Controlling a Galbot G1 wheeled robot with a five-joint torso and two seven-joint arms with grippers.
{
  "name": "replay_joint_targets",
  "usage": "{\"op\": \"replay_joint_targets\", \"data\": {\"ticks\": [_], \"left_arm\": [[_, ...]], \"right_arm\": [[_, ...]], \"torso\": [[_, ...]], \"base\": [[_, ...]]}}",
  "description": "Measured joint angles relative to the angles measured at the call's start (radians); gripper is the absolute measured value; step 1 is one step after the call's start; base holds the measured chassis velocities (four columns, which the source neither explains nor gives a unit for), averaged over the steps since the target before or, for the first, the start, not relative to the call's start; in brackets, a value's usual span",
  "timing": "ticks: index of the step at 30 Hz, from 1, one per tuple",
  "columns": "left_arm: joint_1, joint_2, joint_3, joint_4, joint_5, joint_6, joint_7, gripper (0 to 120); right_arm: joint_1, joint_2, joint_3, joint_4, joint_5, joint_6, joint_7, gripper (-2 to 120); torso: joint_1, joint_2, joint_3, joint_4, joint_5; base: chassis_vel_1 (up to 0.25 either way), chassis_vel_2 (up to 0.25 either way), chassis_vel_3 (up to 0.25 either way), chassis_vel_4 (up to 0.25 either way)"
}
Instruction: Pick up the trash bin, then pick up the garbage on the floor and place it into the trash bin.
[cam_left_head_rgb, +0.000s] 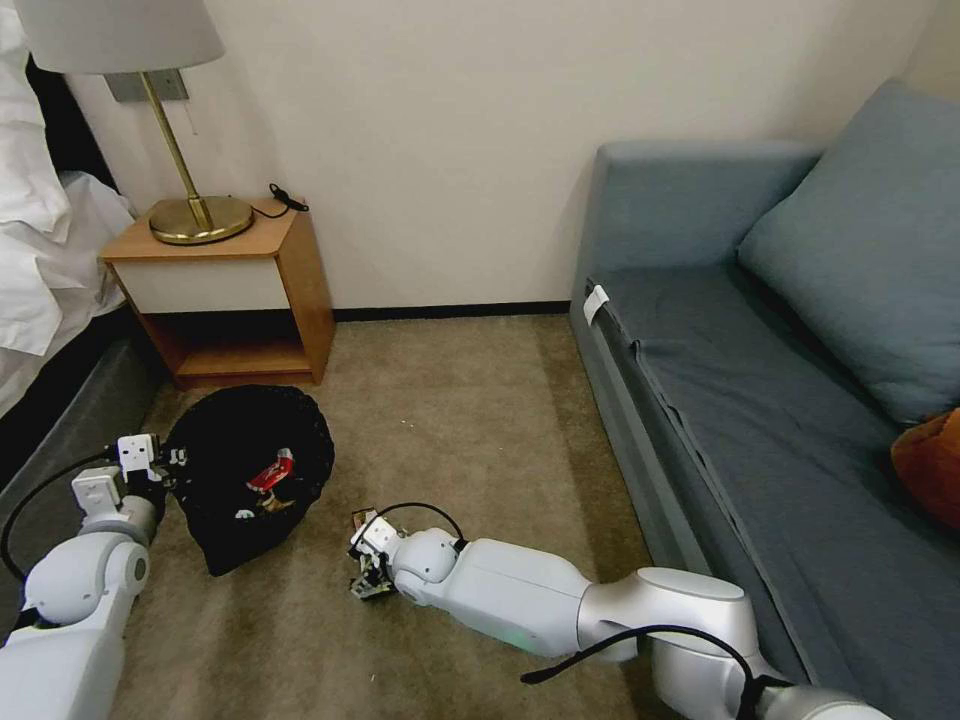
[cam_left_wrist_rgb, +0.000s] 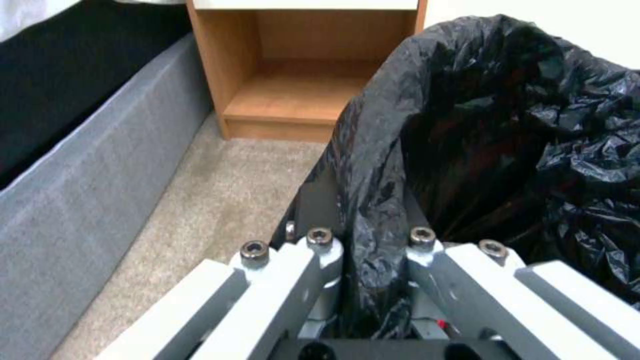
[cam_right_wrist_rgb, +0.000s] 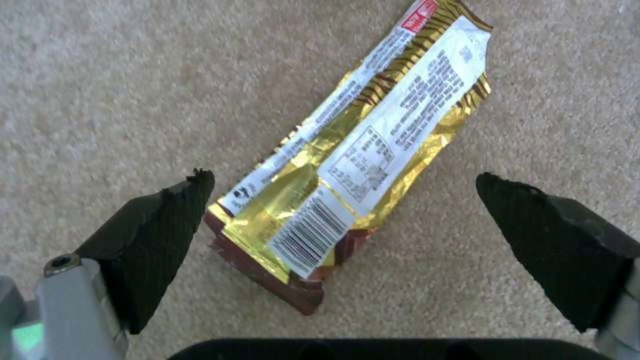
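Bin (cam_left_head_rgb: 250, 470) rim is gripped by left end effector (cam_left_wrist_rgb: 370, 240); right end effector (cam_right_wrist_rgb: 340, 220), fingers spread, is poised over gold wrapper (cam_right_wrist_rgb: 360, 150).

My head camera looks forward and down over the tan carpet (cam_left_head_rgb: 450, 420); my left wrist camera sits tight against the black-bagged round trash bin (cam_left_wrist_rgb: 507, 140), sharing it with the head view; my right wrist camera faces straight down, close to the floor

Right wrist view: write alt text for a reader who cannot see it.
The right gripper hangs open just above a flat gold bar wrapper lying on beige carpet, one black fingertip on each side of the wrapper's near end. The wrapper's white label and barcode face up.
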Motion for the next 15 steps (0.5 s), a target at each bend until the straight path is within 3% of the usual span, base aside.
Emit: {"op": "replay_joint_targets", "data": {"ticks": [15], "left_arm": [[-0.025,0.031,0.015,0.016,-0.03,-0.004,0.006,4]], "right_arm": [[0.007,0.0,-0.045,0.052,0.05,-0.03,-0.029,100]], "torso": [[0.0,0.0,0.0,0.0002,-0.0001]], "base": [[0.0,0.0,0.0,0.0]]}}
